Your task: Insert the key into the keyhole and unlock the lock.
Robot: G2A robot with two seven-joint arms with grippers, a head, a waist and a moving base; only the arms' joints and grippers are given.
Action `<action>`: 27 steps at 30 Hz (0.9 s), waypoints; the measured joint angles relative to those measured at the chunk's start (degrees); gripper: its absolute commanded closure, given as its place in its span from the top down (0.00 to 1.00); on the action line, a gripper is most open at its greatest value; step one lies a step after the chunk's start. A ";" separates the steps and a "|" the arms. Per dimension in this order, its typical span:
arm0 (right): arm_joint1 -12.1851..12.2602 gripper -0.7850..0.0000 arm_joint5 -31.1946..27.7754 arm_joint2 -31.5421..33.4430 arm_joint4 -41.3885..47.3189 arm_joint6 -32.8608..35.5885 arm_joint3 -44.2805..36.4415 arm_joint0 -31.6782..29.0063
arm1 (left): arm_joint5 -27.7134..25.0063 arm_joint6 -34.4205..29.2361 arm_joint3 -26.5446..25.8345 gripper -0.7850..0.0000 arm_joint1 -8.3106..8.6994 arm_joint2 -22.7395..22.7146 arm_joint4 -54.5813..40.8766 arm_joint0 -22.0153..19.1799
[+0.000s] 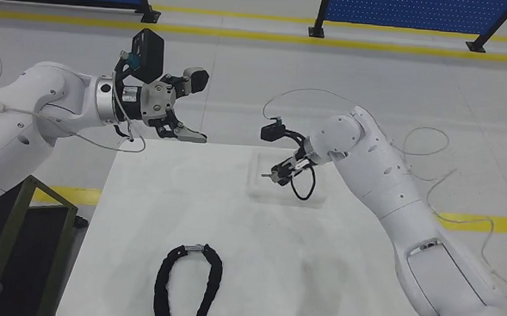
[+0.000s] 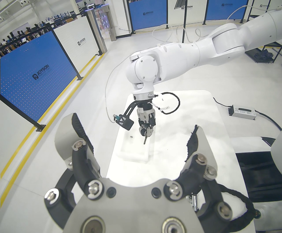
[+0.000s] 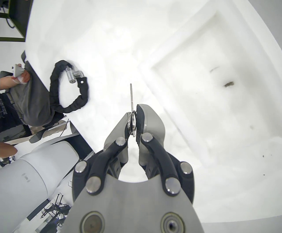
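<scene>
A slim metal key (image 3: 131,97) and its ring are pinched in the right end effector (image 3: 133,113) above a shallow white tray (image 3: 198,99); the lock (image 1: 187,284) — a black fabric-sheathed loop — lies near the white table's (image 1: 317,265) front edge. The left end effector (image 2: 135,122) hangs spread wide.

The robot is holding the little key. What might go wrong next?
1. The right claw pinches the key only at its ringed end, so the thin key might twist or slip out.
2. The chain lock lies loose on the table, well away from the key. The open left claw is not holding it, so it may slide when the key pushes in.
</scene>
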 measured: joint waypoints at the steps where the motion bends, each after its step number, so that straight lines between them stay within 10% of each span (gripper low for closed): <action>1: 1.14 0.00 0.66 1.23 0.82 0.65 -2.61 -1.17 | 0.00 0.00 0.00 1.00 0.00 0.00 0.00 0.00; 12: 11.46 0.00 4.43 15.02 2.66 4.42 -23.73 -14.21 | 0.00 0.00 0.00 1.00 0.00 0.00 0.00 0.00; 27: 11.47 0.00 4.43 15.07 2.66 4.41 -23.71 -14.21 | 0.00 0.00 0.00 1.00 0.00 0.00 0.00 0.00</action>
